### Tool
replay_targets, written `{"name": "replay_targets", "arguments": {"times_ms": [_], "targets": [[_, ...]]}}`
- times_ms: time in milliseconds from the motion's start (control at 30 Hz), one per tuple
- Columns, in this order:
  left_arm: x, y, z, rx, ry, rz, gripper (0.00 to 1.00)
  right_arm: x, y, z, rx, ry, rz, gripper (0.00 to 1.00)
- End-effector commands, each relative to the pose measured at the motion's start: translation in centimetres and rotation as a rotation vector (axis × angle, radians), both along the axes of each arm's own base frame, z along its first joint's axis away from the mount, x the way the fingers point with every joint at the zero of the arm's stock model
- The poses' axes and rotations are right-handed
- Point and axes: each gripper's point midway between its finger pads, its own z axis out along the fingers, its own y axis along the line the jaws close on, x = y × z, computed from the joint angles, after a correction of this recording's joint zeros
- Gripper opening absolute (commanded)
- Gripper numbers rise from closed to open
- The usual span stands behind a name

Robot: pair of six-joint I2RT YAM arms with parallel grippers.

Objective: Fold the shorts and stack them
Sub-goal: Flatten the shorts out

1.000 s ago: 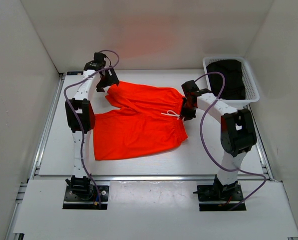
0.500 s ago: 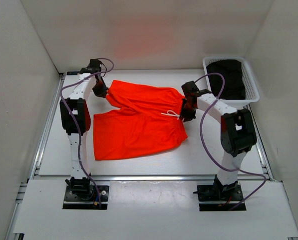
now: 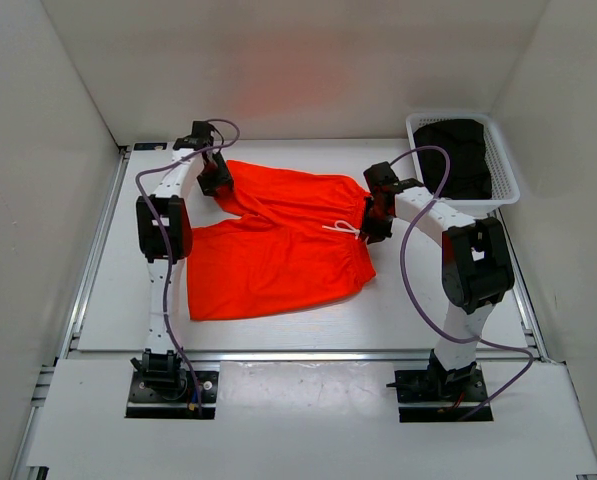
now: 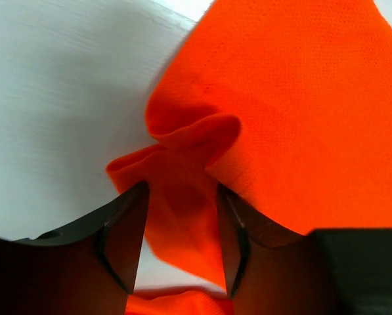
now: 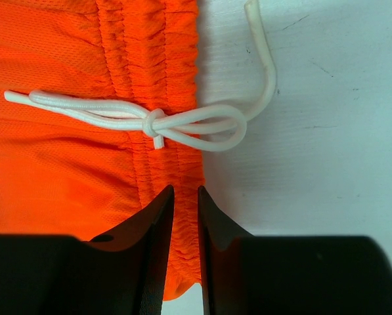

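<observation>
The orange-red shorts lie spread flat on the white table, waistband to the right, legs to the left. My left gripper is at the far leg's hem corner. In the left wrist view the jaws stand apart around a crumpled fold of the shorts, with table showing beside the cloth. My right gripper is at the waistband. In the right wrist view it is nearly shut over the gathered elastic of the shorts, just below the white drawstring bow.
A white basket at the back right holds a black garment. White walls close in the left, back and right sides. Bare table lies in front of the shorts.
My left gripper swung left from the back edge, then came right and down onto the far leg's hem corner, which is now bunched. The right arm has not moved.
</observation>
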Motion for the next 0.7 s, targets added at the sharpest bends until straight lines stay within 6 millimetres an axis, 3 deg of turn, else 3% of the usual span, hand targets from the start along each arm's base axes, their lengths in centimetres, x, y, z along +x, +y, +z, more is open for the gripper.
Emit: {"name": "replay_targets", "arguments": {"times_ms": [0, 167, 300, 333, 467, 667], "targets": [[1.3, -1.5, 2.3, -0.024, -0.067, -0.030, 0.58, 0.3, 0.3, 0.4, 0.005, -0.020, 0.016, 0.25], [1.1, -1.5, 1.6, 0.003, -0.051, -0.025, 0.62, 0.3, 0.3, 0.4, 0.005, -0.020, 0.016, 0.25], [0.9, -1.3, 1.3, 0.016, -0.043, -0.029, 0.44, 0.2, 0.3, 0.1, 0.002, -0.011, 0.016, 0.25], [0.7, -1.2, 1.4, 0.016, -0.040, -0.029, 0.33, 0.2, 0.3, 0.1, 0.002, -0.011, 0.016, 0.25], [0.7, -0.9, 2.9, 0.031, -0.066, -0.020, 0.14, 0.2, 0.3, 0.1, 0.002, -0.011, 0.016, 0.25], [0.5, -0.5, 4.1, 0.056, -0.080, -0.028, 0.10, 0.3, 0.3, 0.4, 0.005, -0.020, 0.016, 0.25]]}}
